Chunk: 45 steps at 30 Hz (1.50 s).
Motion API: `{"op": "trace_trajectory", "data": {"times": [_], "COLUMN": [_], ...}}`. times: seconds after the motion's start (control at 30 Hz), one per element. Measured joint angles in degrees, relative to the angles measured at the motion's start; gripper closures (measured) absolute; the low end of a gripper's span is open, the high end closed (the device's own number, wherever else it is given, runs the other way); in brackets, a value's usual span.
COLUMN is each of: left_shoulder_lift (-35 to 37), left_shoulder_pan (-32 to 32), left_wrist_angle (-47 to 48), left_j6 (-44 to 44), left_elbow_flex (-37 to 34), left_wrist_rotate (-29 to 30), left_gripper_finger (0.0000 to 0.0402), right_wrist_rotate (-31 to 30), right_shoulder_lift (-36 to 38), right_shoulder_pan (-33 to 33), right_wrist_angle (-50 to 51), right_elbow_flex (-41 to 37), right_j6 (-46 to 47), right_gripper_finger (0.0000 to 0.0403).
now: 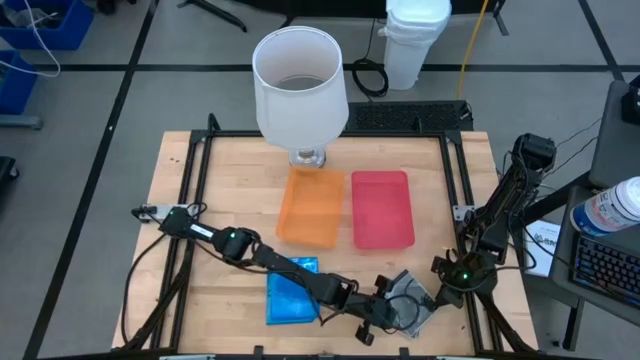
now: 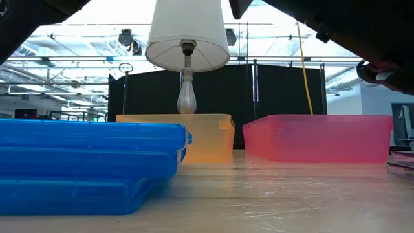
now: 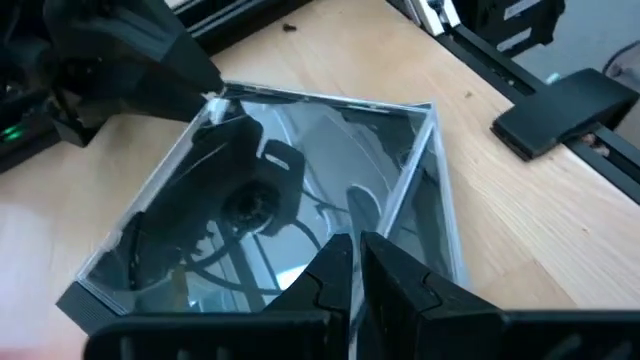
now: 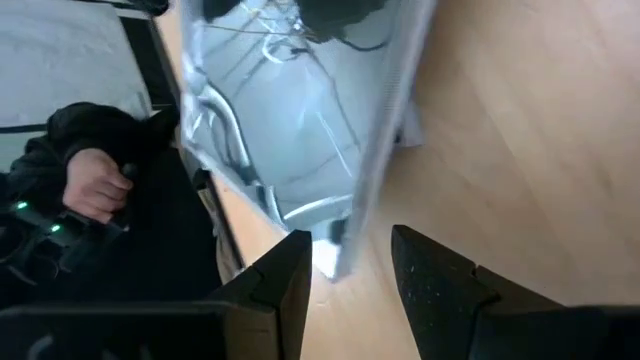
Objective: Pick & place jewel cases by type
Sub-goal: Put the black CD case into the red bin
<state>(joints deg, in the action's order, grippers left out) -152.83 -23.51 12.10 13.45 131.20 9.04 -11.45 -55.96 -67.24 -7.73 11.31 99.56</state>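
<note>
Two trays lie side by side in the middle of the table (image 1: 180, 200), toward its far edge: one orange tray (image 1: 311, 207) and one red tray (image 1: 382, 208). Nothing shows inside either of them, from above or from table height. One white lamp (image 1: 299, 88) stands at the far edge, just behind the orange tray.

The blue jewel cases (image 1: 292, 292) sit in a stack near the near edge, left of centre; the low view shows at least three layers, though the exact count cannot be told. At least two clear jewel cases lie one over another by the near edge, toward the right corner, well apart from both trays and to the right of the blue stack.

The left gripper (image 3: 355, 262) reaches across from the left, over the blue stack, to the upper clear case. Its claw is pressed nearly together, pinching the case's near rim between the fingertips, as the left wrist view shows. The right gripper (image 4: 348, 262) hangs at the opposite side of the same case, by the table's right edge. Its claw is spread partway, with one corner of that case sitting in the gap between the two fingers; whether the pads touch the plastic cannot be told.

In the right wrist view, a person's hand (image 4: 95, 185) in a dark sleeve shows beyond the table edge.
</note>
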Motion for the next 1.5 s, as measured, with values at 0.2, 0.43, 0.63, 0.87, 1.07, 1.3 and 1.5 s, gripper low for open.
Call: {"op": "trace_trajectory", "data": {"times": [0.2, 0.43, 0.63, 0.87, 1.07, 1.3, 1.5], "left_shoulder_lift": [-2.0, -1.4, -0.7, 1.3, 1.2, 2.8, 4.1], "left_shoulder_pan": [0.2, -0.6, -0.6, -0.2, 0.4, 0.5, 0.9], "left_wrist_angle": [-2.3, -2.9, -2.2, 13.1, 19.3, 23.5, 25.7], "left_j6": [1.3, 6.7, 7.6, 8.4, 8.5, 8.3, 7.3], "left_elbow_flex": [0.2, 0.6, 3.7, 3.8, 3.7, 3.8, 3.8], "left_wrist_rotate": [0.9, 5.1, 4.9, 3.9, 4.5, 7.8, 13.1], "left_gripper_finger": [0.0367, 0.0367, 0.0366, 0.0366, 0.0366, 0.0366, 0.0366], "right_wrist_rotate": [-1.8, -1.9, -2.0, -2.0, -2.0, -2.0, -2.0], "right_shoulder_lift": [0.0, 0.0, 0.0, 0.0, 0.0, 0.0, 0.0], "right_shoulder_pan": [0.0, -0.4, -1.2, -1.2, -1.2, -1.2, -1.2], "right_wrist_angle": [-1.0, -0.1, 2.0, 2.4, 2.4, 2.4, 2.5], "right_elbow_flex": [0.0, 0.0, 0.0, 0.0, 0.0, 0.0, 0.0], "right_j6": [-0.8, -0.8, 0.0, 0.1, -0.2, -0.6, -0.9], "right_gripper_finger": [0.027, 0.0271, 0.027, 0.027, 0.027, 0.027, 0.027]}}
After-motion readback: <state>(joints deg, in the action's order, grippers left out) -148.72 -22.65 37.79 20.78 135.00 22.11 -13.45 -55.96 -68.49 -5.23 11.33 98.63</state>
